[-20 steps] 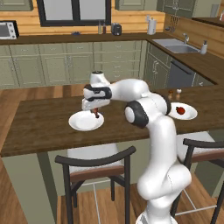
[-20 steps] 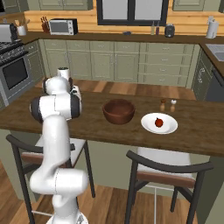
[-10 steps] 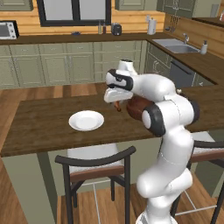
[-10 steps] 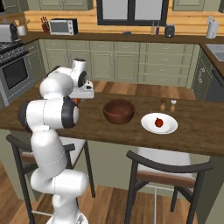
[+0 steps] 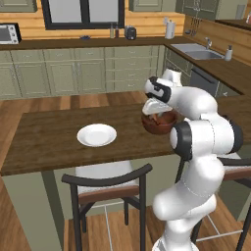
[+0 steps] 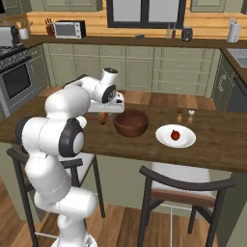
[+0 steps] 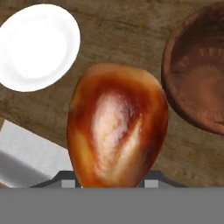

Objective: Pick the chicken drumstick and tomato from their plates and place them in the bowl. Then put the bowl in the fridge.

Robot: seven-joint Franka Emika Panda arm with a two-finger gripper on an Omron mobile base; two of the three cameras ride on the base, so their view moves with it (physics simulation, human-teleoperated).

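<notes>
My gripper (image 6: 102, 114) is shut on the chicken drumstick (image 7: 117, 124), a glossy reddish-brown piece hanging meat end down. It hovers over the wooden counter just left of the dark-brown bowl (image 6: 130, 122), whose rim (image 7: 192, 70) shows to the right in the hand view. In the left base view the gripper (image 5: 155, 112) sits at the bowl (image 5: 160, 123). The bare white plate (image 5: 96, 135) lies to the left, also at upper left in the hand view (image 7: 38, 46). The red tomato (image 6: 175, 135) rests on a second white plate (image 6: 185, 142) right of the bowl.
Two small shakers (image 6: 185, 115) stand behind the tomato's plate. Dark chairs (image 5: 105, 184) (image 6: 185, 185) are tucked under the counter's near edge. Cabinets and a microwave (image 6: 69, 29) line the far wall.
The arm has swung from the bare white plate across the counter to the bowl's side, carrying the drumstick. Bowl, plates and tomato stayed where they were.
</notes>
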